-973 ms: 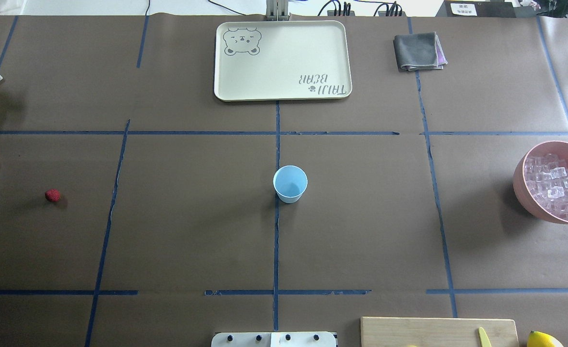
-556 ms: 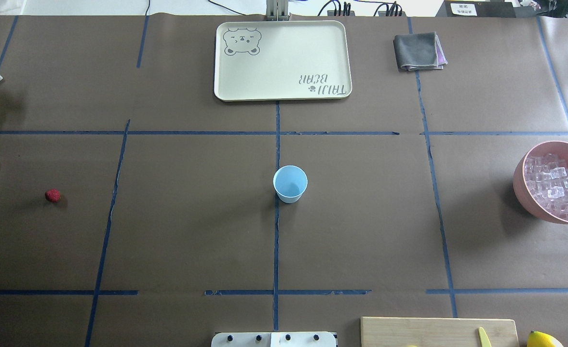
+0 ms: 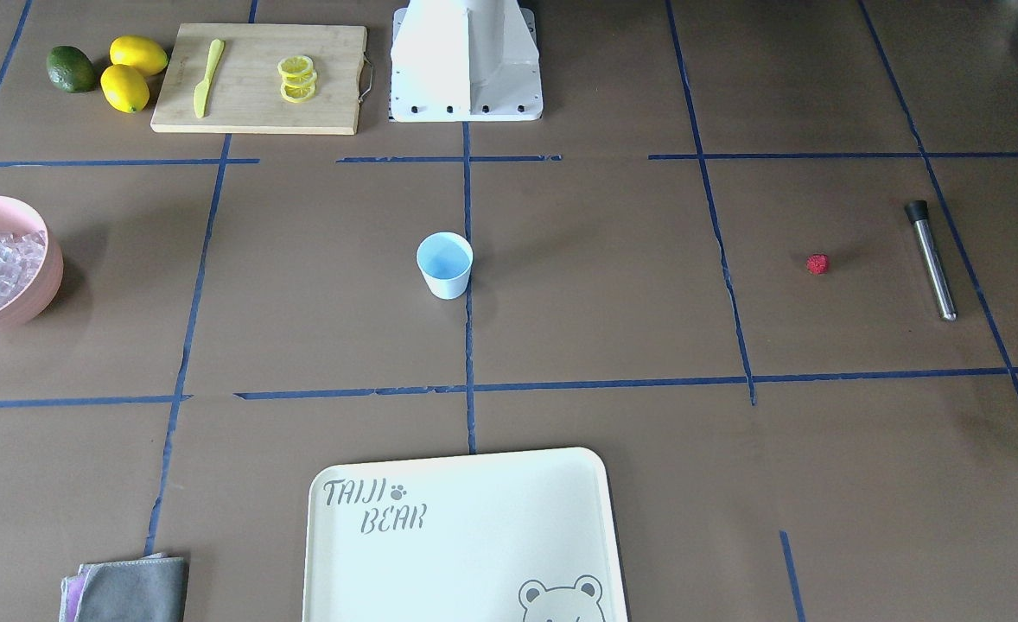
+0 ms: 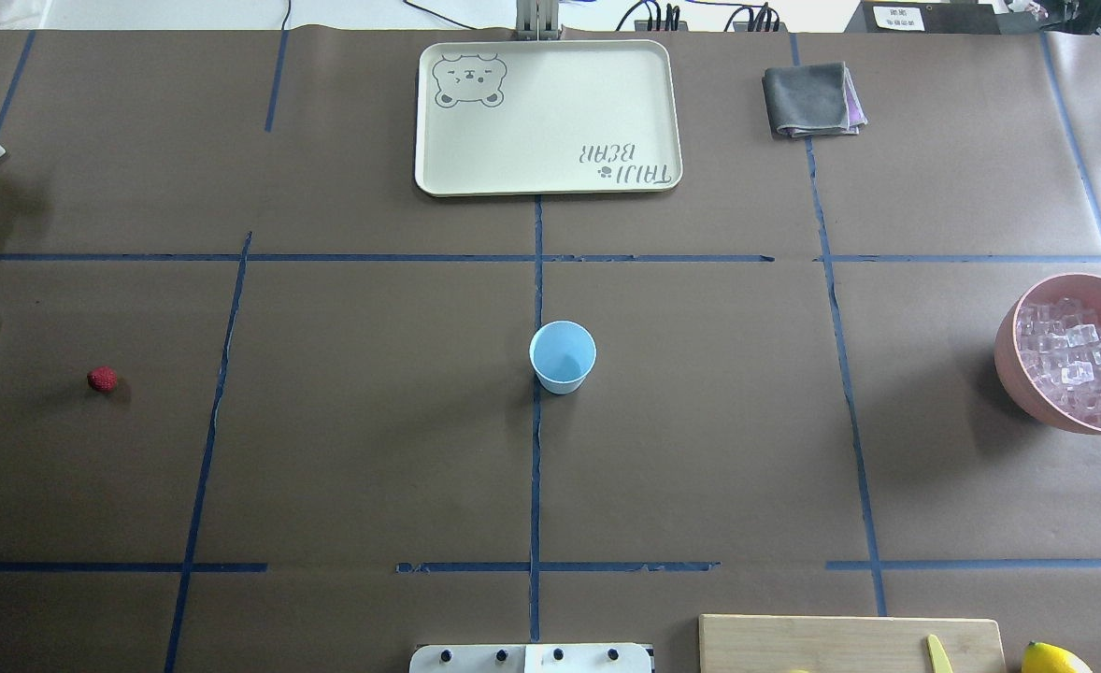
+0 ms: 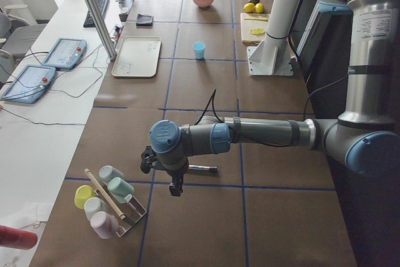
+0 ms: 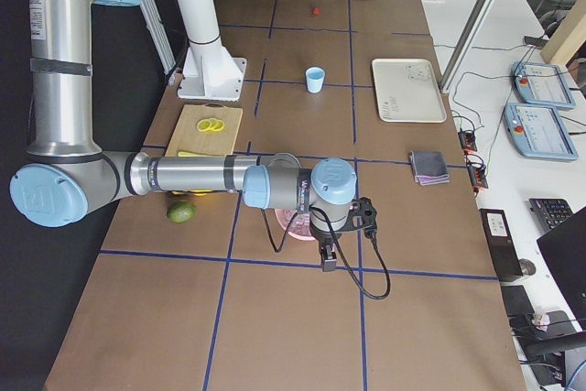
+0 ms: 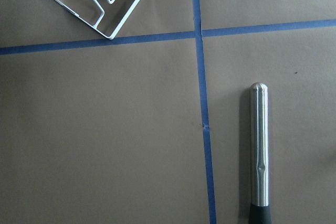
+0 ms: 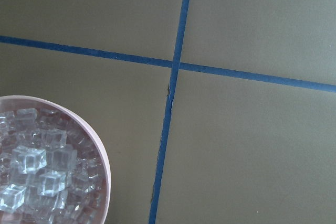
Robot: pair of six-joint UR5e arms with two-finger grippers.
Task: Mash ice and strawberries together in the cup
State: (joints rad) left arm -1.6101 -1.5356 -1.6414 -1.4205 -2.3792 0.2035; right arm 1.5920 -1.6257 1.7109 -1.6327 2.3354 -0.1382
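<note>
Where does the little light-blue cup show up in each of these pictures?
Front-facing: cup at centre, against a blue tape line.
Overhead: cup at centre, on that line.
Exterior left: cup top middle, far along the table.
Exterior right: cup top middle, far along.
Left wrist: not in it.
Right wrist: not in it.
Landmark: the cream bear tray lies near the cup in all four exterior views.

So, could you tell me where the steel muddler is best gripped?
Probably mid-shaft, from straight above, jaws closing across its width: the muddler lies flat, slim and round, with bare table on both sides.
</note>
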